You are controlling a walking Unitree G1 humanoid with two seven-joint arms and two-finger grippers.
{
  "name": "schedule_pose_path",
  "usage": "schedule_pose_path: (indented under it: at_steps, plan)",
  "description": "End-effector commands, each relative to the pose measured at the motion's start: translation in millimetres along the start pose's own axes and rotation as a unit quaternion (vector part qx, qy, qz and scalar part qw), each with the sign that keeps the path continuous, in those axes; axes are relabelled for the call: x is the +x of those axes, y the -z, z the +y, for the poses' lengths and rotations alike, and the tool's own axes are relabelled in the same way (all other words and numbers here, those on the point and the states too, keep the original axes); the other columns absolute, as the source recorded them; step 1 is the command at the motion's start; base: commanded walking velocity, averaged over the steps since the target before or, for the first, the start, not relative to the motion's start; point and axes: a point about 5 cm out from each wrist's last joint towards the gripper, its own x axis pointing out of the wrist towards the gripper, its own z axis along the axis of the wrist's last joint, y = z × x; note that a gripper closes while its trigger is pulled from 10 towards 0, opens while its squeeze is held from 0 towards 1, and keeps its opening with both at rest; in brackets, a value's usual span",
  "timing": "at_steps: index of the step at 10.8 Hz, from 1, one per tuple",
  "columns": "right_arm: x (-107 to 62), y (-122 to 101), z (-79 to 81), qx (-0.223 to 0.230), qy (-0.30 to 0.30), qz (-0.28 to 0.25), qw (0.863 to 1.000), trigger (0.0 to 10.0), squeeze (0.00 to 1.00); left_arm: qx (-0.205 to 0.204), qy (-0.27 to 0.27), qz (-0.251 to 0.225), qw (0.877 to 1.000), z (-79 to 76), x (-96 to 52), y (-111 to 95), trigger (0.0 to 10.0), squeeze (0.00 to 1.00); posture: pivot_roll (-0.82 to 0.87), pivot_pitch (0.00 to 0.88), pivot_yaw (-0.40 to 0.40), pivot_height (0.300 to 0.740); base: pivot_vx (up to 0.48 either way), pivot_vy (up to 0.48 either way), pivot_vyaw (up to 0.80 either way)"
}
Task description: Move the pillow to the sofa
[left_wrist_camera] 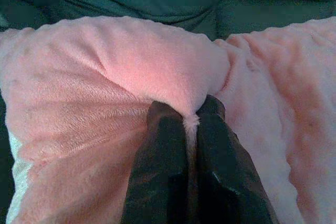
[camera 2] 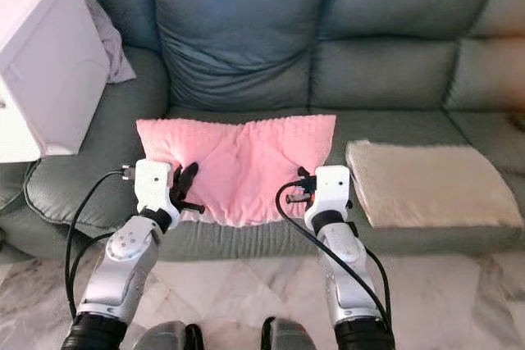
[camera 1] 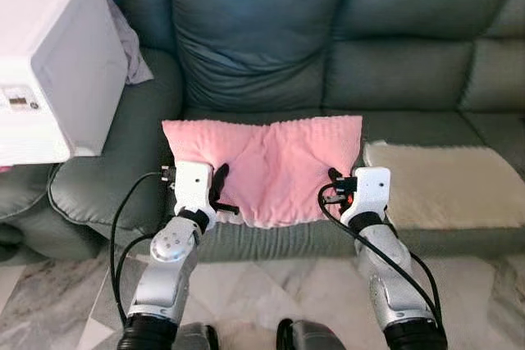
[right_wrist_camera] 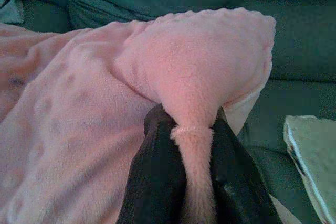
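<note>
The soft pink plush pillow (camera 1: 267, 171) is held up by both claws at the centre of the frame above the seat of the dark grey-green leather sofa (camera 1: 394, 30), its near edge hanging slightly past the seat front. The left claw (left_wrist_camera: 191, 124) is pinched closed on a fold of fabric near the pillow's lower-left corner, and the right claw (right_wrist_camera: 191, 129) is clamped on a bunched tuft at its lower-right corner.

Both grips take only a thin pinch of fleece, so a pull could let the plush slide free, or tug the pillow back past the seat edge toward the marble floor (camera 1: 262, 293). Releasing one side first may leave it sagging forward. The cream woolly cushion pad (camera 1: 443, 182) at the right lies just beside the pillow and could be nudged. The white boxy appliance (camera 1: 49, 55) at the upper left stands well apart.
</note>
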Motion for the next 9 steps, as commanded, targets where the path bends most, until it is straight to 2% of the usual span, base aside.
schedule_pose_path:
  at_steps: [1, 3, 9]
  plan:
    - [0.7, -1.2, 1.1, -0.001, -0.002, -0.003, 1.000, 10.0, 0.00, 0.002, 0.013, -0.013, 1.000, -4.2, 0.8, -5.9, 10.0, 0.00, -0.03, 0.103, -0.038, 0.740, 0.292, 0.000, 0.00]
    - [0.1, -0.3, 0.8, -0.002, -0.003, -0.001, 1.000, 10.0, 0.00, 0.001, 0.014, -0.014, 1.000, -4.7, 0.9, -6.0, 10.0, 0.00, -0.04, 0.106, -0.038, 0.740, 0.302, 0.000, 0.00]
    - [-0.3, 0.4, 1.6, -0.002, -0.007, 0.000, 1.000, 10.0, 0.00, 0.000, 0.009, -0.010, 1.000, -4.1, 1.4, -4.4, 10.0, 0.00, -0.04, 0.110, -0.039, 0.740, 0.000, 0.000, 0.00]
